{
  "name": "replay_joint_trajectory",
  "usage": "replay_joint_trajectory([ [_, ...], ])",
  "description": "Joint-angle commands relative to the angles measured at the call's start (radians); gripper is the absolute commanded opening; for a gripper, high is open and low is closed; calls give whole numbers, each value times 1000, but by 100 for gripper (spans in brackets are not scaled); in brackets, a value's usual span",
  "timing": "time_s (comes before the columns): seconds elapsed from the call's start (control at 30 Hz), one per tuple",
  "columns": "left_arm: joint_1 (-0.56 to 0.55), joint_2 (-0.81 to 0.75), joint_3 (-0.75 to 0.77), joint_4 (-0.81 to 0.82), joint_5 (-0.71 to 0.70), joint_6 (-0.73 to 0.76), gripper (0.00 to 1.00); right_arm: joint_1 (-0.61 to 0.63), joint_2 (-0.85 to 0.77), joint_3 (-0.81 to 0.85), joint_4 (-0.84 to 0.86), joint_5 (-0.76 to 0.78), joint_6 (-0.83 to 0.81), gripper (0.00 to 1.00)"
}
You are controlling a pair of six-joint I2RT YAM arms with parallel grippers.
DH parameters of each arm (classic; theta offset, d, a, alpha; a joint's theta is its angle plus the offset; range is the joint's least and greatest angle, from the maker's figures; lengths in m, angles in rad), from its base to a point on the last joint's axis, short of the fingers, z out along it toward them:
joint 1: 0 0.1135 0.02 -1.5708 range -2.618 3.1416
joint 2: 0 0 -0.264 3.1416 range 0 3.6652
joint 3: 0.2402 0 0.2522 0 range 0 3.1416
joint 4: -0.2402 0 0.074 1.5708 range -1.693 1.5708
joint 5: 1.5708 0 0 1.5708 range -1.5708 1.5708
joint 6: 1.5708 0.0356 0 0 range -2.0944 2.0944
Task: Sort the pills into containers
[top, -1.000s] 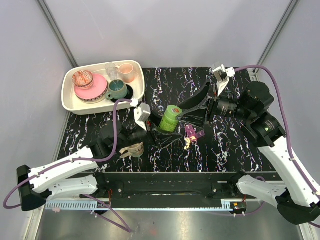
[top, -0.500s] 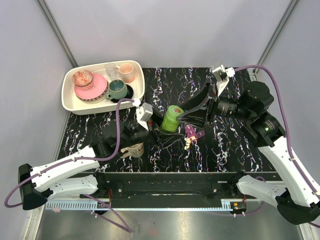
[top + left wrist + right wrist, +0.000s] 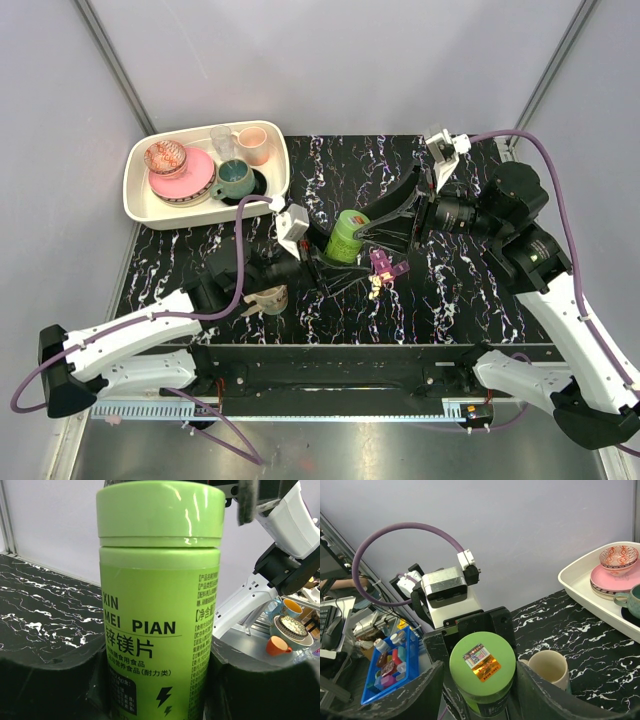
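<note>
Lime-green bottle (image 3: 160, 605), base hidden within left claw (image 3: 157, 682); pills (image 3: 373, 288) barely discernible.

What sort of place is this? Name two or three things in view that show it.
Most likely a robotics lab test cell: a white left arm and right arm bolted at the edge of a black marbled table, plain grey walls closing it in, and a blue bin of small parts nearby.

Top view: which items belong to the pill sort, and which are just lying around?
Job:
green bottle, gripped by the left gripper
purple pill box
pills close by it

Lying about:
beige mug
white tray holding pink plate, patterned bowl, teal mug, pink cup, clear glass
</note>
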Motion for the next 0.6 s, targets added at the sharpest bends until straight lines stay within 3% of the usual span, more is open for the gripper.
replay_joint_trajectory([
  [0.0,2,4,60,67,0,-14,0,3,0,1,2,-27,-8,68],
  [0.17,2,12,71,59,0,-11,0,4,0,1,-14,-21,-19,71],
  [0.33,2,18,74,61,4,-10,0,3,0,0,-18,-13,-23,52],
  [0.43,2,20,75,53,1,-10,0,3,5,6,-32,-4,-25,32],
  [0.57,2,20,95,-7,-53,21,0,4,17,35,-72,33,-37,22],
])
